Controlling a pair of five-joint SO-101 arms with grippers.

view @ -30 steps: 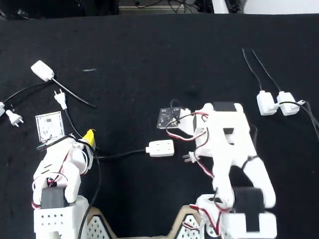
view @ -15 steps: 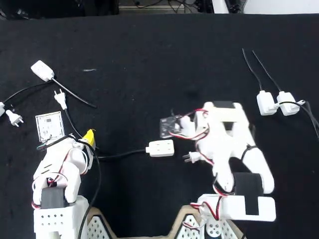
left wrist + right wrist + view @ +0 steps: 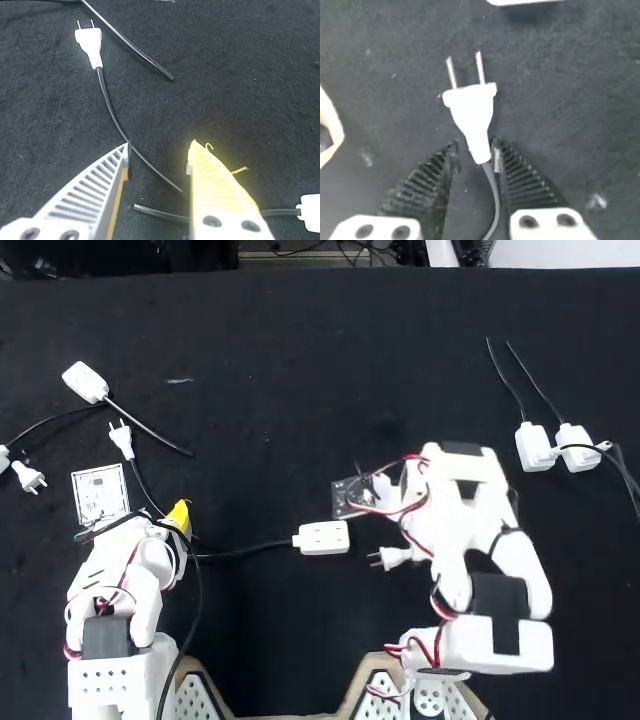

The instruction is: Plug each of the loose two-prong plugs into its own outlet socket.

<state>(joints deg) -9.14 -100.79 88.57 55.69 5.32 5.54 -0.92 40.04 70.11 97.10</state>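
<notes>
At table centre, right gripper (image 3: 474, 146) is closing on the narrow tail of the white two-prong plug (image 3: 470, 105). The prongs are free ahead, pointing toward the white outlet socket (image 3: 322, 537). The plug tips are near the socket but not touching, and sit a bit to the robot's side of its centreline.

For the insert:
- Shift the plug away from the base until it lines up with the socket.
- Square the prongs to the socket face and keep them level, then push straight along the prong axis.
- Can't make out the slots from the high view, so check via the wrist view before committing.
- A tail grip gives weak leverage, and the plug will likely pivot on any side load. Go slow.
- The socket is loose on its black cable (image 3: 240, 552) and will probably slide when pushed.

Left gripper (image 3: 157, 152) hangs open over that cable run, holding nothing. Use it to brace the socket.
</notes>
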